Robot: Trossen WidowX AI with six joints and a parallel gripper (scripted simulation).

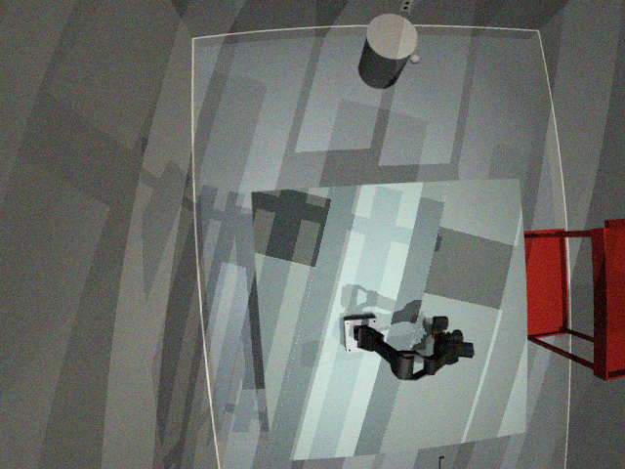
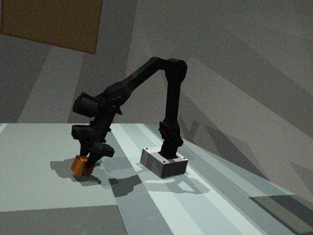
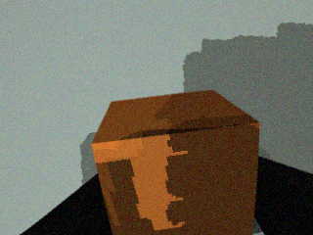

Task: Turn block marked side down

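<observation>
The orange block [image 2: 78, 167] [image 3: 181, 181] is held tilted, just above the table [image 2: 37, 193] [image 1: 474, 206]. A shadow lies on the table under its lower edge. My gripper [image 2: 85, 161] [image 3: 175, 171] is shut on the block, with one black finger on each side of it. The gripper points down and leans a little. In the wrist view two faces of the block show, one brown and dark, the other streaked with bright orange light. I cannot make out a marked side on either. The other faces are hidden.
The arm's pale base box [image 1: 352, 342] [image 2: 174, 169] stands on the table beside the block. A red frame-like piece of furniture [image 1: 546, 282] stands past the table's right edge in the top view. A grey cylinder [image 1: 392, 36] stands far off. Broad shadows cross the table.
</observation>
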